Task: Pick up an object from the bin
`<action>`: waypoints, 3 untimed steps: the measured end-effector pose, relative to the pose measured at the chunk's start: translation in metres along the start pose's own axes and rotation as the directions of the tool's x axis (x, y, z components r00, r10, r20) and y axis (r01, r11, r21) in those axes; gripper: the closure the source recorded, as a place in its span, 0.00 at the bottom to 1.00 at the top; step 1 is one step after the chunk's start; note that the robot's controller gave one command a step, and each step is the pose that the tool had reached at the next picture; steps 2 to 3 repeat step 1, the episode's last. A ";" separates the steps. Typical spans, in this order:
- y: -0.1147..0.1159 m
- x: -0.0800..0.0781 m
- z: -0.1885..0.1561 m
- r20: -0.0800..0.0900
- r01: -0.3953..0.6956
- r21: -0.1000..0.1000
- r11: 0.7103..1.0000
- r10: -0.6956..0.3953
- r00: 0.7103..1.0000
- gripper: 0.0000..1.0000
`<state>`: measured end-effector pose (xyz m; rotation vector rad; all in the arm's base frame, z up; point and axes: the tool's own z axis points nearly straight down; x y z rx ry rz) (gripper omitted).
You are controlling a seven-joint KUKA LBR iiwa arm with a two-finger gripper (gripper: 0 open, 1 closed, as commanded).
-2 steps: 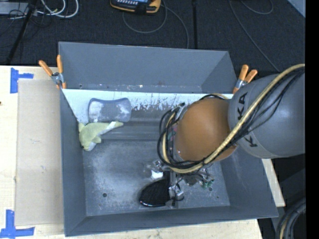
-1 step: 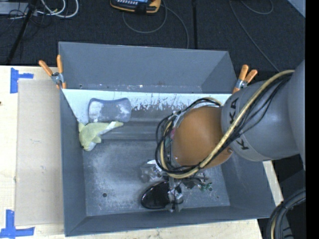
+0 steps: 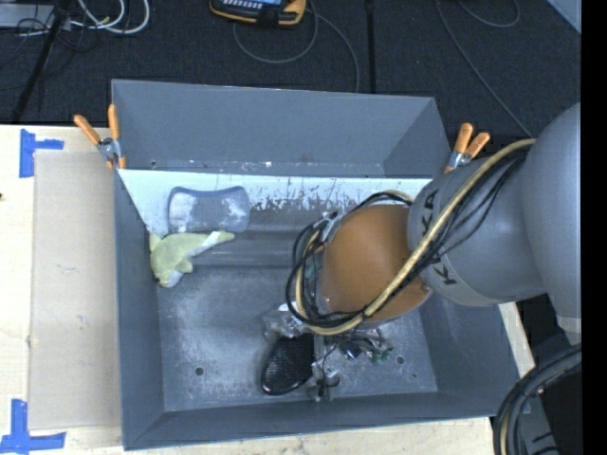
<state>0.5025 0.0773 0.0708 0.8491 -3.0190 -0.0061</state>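
A grey metal bin (image 3: 218, 349) is seen from above. A large grey robot arm (image 3: 512, 235) reaches in from the right, its wrist under a rounded orange cover (image 3: 365, 254) looped with black and yellow cables. The gripper (image 3: 309, 353) sits low over the bin floor, near the front wall and slightly right of centre; whether it is spread or pressed together cannot be told. A black oval thing (image 3: 285, 366) lies right against the gripper, on its left side in this view. Its long axis slants from front-left toward back-right, up toward the wrist. A limp pale yellow thing (image 3: 178, 254) lies well apart, at the back left. Just behind that sits a clear plastic piece (image 3: 207, 209). A few small greenish bits (image 3: 377, 351) lie just right of the gripper.
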 end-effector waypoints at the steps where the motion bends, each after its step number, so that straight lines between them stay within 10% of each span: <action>1: 0.010 -0.012 -0.016 -0.001 0.170 0.001 0.985 -0.170 0.985 0.00; 3: 0.010 -0.012 -0.016 -0.001 0.170 0.001 0.985 -0.170 0.985 0.00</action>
